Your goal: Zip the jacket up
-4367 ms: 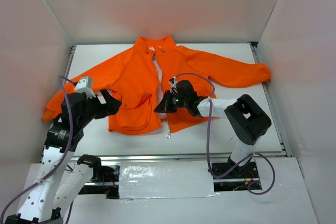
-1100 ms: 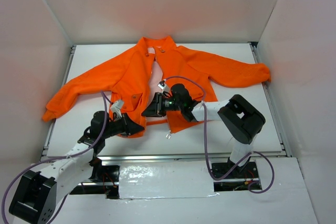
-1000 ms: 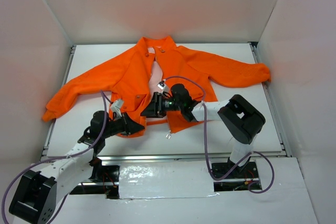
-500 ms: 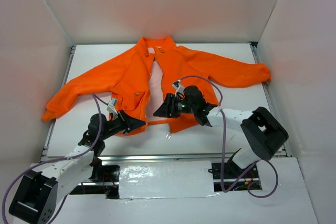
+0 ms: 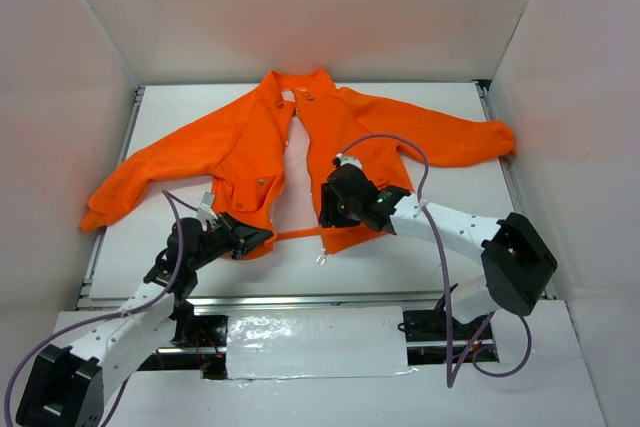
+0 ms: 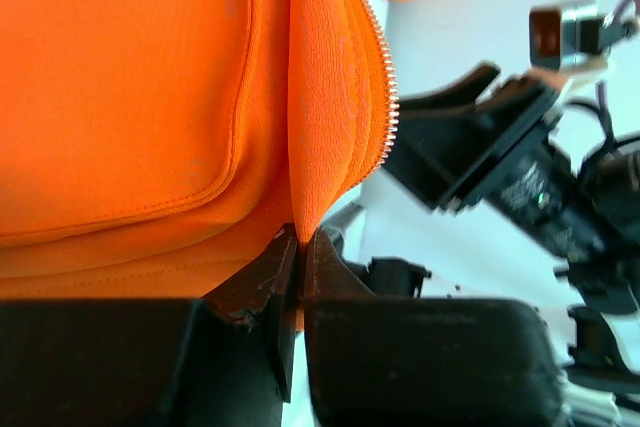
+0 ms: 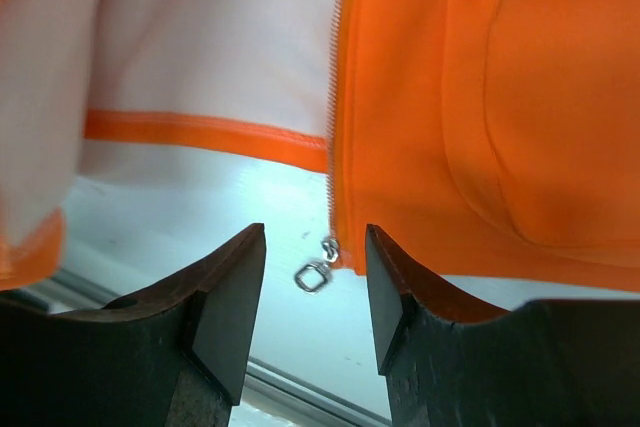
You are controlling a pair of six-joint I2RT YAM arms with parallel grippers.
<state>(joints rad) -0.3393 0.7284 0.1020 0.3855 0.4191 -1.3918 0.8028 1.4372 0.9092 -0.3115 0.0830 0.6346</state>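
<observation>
The jacket (image 5: 330, 137) lies flat on the white table (image 5: 430, 247) in the middle of the top view, with the collar at the upper side and the front not closed. Compared with some seconds ago, the left gripper (image 5: 245, 239) has come down to the lower corner of the front panel on the left side of the frame. In the left wrist view its jaws are pressed together on a fold of the orange hem, just below the row of zipper teeth (image 6: 385, 97). This panel is now drawn a little to the lower left, so the gap between the two front panels is wider and a thin orange strip (image 5: 295, 234) of the back hem shows between them. The right gripper (image 5: 328, 215) has turned in the last half second and now points toward the lower edge of the frame, above the bottom of the other panel. In the right wrist view its jaws stand apart and hold nothing, and the small metal zipper pull (image 7: 313, 275) lies on the table between them, at the end of the zipper line. I judge that the preparing step is almost finished: one side is held firm, and the slider is not yet grasped. The next move probably needs a fine descent on this small pull, which can slip easily.
</observation>
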